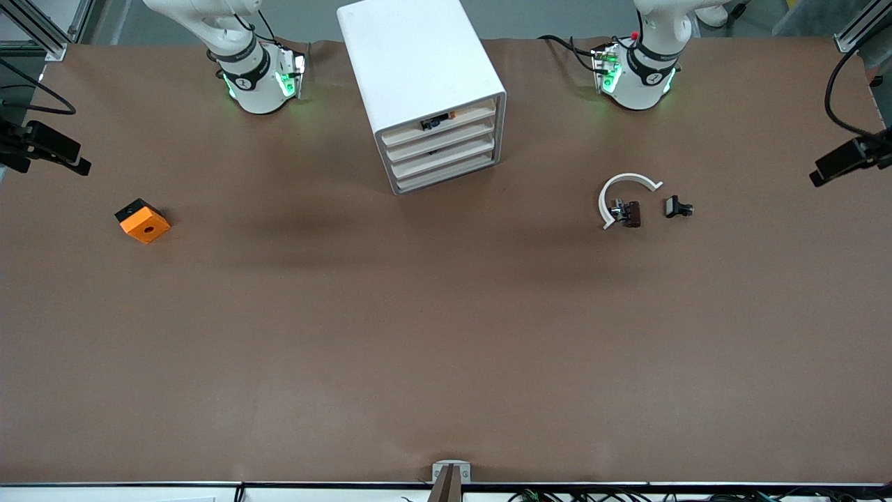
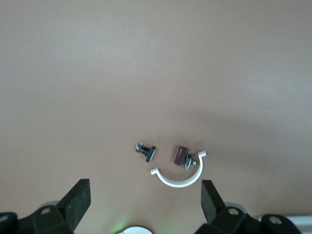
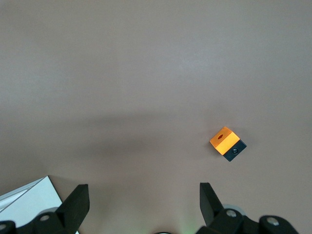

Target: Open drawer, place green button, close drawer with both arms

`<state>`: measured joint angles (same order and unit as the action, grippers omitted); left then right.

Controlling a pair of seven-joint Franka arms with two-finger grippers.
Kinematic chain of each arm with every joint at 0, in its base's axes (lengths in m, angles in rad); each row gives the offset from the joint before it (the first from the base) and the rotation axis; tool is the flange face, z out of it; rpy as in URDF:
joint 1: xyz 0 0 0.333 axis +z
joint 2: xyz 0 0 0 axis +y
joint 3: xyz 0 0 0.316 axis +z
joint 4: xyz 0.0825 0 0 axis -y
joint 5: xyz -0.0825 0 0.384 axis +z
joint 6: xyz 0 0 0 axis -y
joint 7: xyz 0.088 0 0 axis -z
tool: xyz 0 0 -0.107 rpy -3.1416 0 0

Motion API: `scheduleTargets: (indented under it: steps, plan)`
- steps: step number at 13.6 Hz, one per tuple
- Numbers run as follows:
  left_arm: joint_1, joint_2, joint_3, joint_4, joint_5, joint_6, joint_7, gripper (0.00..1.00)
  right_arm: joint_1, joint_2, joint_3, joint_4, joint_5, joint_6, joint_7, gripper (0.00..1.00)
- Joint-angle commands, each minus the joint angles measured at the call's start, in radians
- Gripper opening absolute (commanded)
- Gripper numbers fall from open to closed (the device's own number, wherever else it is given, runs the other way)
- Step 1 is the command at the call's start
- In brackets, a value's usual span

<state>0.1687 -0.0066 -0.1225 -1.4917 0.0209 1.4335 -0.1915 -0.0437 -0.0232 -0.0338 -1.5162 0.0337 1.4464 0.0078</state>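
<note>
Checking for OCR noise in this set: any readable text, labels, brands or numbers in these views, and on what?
None can be read.
Right arm's black joint band: a small white mark, too small to read.
Left arm's black joint band: the same, too small to read.
White drawer cabinet, orange cube, white curved piece, small black clips: no lettering visible.

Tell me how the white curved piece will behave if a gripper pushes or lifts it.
The white curved piece is a thin open arc lying flat, so it probably weighs little and would likely slide or pivot on the brown table rather than tip. Its open ends suggest some flex when squeezed. A dark clip sits inside it and might get dragged along.
</note>
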Motion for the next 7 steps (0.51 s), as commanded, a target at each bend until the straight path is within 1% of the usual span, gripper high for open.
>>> scheduleTargets:
  steps: [1,3,4,7]
  plan:
    - [-0.087,-0.117,0.05,-0.145,-0.024,0.011,0.021,1.0,-0.018,0.0,0.015,0.01,-0.027,-0.004,-0.016,1.0]
    - [-0.142,-0.148,0.055,-0.186,-0.024,0.018,0.021,1.0,-0.018,0.0,0.015,0.01,-0.028,-0.004,-0.016,1.0]
    - [-0.162,-0.154,0.055,-0.193,-0.022,0.019,0.021,1.0,-0.018,0.0,0.015,0.01,-0.028,-0.004,-0.016,1.0]
    - [-0.181,-0.171,0.04,-0.237,-0.021,0.051,0.047,1.0,-0.018,0.0,0.015,0.011,-0.028,-0.004,-0.016,1.0]
